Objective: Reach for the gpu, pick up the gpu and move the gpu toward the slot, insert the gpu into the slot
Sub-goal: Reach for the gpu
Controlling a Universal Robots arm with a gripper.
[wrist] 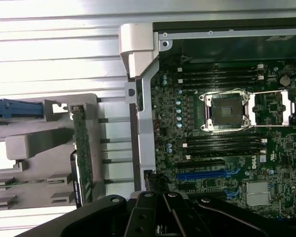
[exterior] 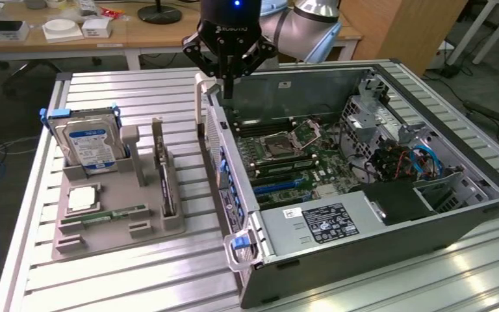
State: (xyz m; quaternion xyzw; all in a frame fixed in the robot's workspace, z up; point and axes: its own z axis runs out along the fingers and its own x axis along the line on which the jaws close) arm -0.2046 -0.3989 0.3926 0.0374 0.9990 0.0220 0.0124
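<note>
Green gpu (wrist: 83, 158) on edge in gray holder (wrist: 34, 143).

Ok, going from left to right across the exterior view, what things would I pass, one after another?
hard drive → gpu, standing on edge → CPU socket → blue cables inside the open computer case

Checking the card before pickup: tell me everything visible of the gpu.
The gpu is a thin green circuit card with dark components, seen nearly edge-on. It stands upright on its long edge in the grey holder tray, which alone touches it, on the exterior view's right of the hard drive. The gripper hangs apart from it, above the computer case's wall.
</note>
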